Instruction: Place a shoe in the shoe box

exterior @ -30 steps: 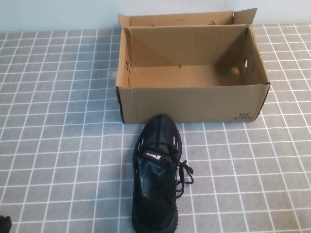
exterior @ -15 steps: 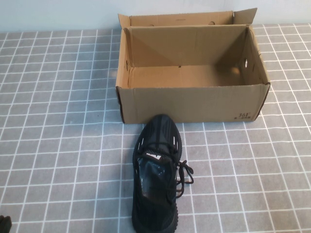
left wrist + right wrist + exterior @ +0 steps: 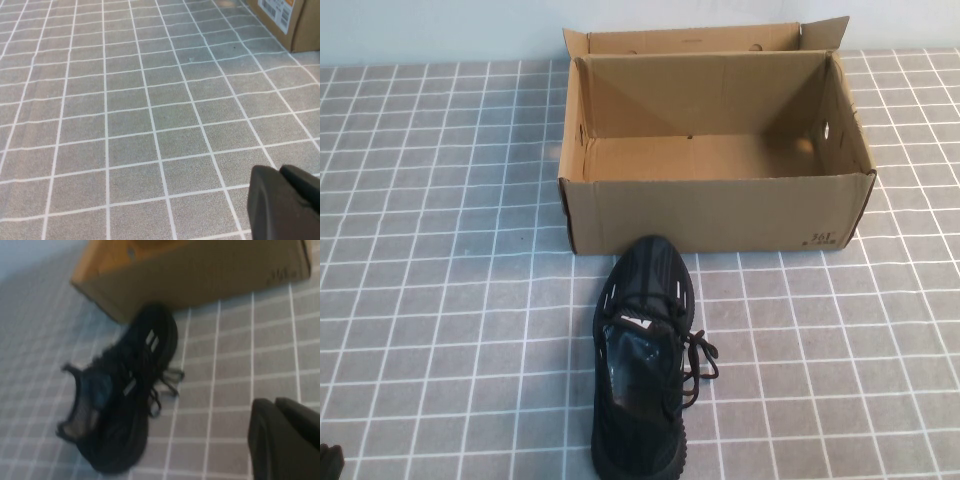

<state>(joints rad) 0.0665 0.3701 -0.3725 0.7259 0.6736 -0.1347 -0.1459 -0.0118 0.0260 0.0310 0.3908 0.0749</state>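
Here, on the grey tiled bench (image 3: 440,250) with its white grid lines: a black knit sneaker (image 3: 642,360) with black laces and thin white dashes, upright on its sole, toe pointing at and just about touching the near wall of a plain brown corrugated cardboard shoe box (image 3: 720,210). Box open at the top, flaps raised along the far rim, small dark print on the near right corner, bare cardboard floor inside. Sneaker entirely outside the box, laces spilling loose toward the right.

Left gripper (image 3: 285,202) low over bare tiles at the near left of the bench, well apart from the sneaker; dark fingers (image 3: 267,200) pressed together, holding nothing. A corner of the box with a printed label in the same wrist view.

Right gripper (image 3: 285,437) held above the bench near the sneaker's right side, not touching it; fingers (image 3: 265,435) closed against each other, nothing between them. Sneaker and box front both seen from that wrist.
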